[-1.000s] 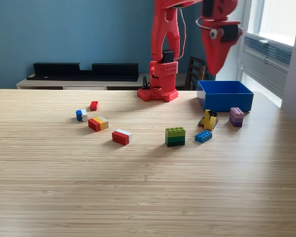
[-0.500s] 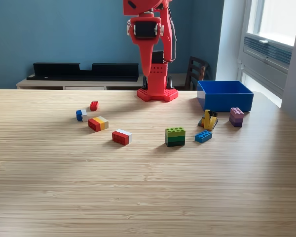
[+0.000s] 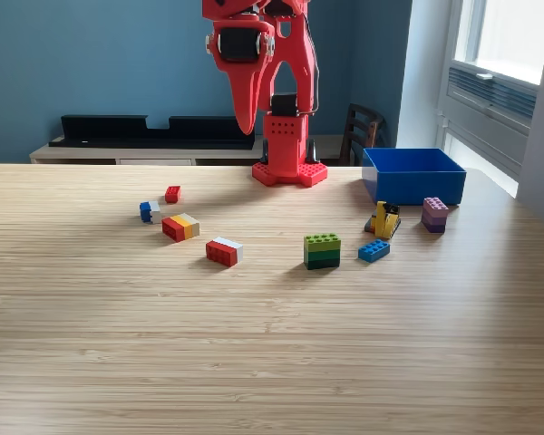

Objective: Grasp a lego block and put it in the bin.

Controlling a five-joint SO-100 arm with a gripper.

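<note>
Several lego blocks lie on the wooden table: a small red one (image 3: pixel 172 194), a blue-white one (image 3: pixel 150 211), a red-yellow-grey one (image 3: pixel 179 227), a red-white one (image 3: pixel 223 251), a green stack (image 3: pixel 322 251), a flat blue one (image 3: pixel 374 250), a yellow-black piece (image 3: pixel 385 219) and a purple one (image 3: pixel 434 215). The blue bin (image 3: pixel 415 188) stands at the exterior view's right, back of the table. My red gripper (image 3: pixel 250 125) hangs high, pointing down, left of the arm's base (image 3: pixel 289 170). Its jaws taper together to one tip with nothing in them.
A black shelf unit (image 3: pixel 154 129) runs along the blue wall behind the table. A dark chair (image 3: pixel 361 131) stands behind the bin. A window and white wall lie at the exterior view's right.
The arm has swung from above the bin, at the exterior view's right, across to the left. The gripper now points down left of the base. No block has moved.
</note>
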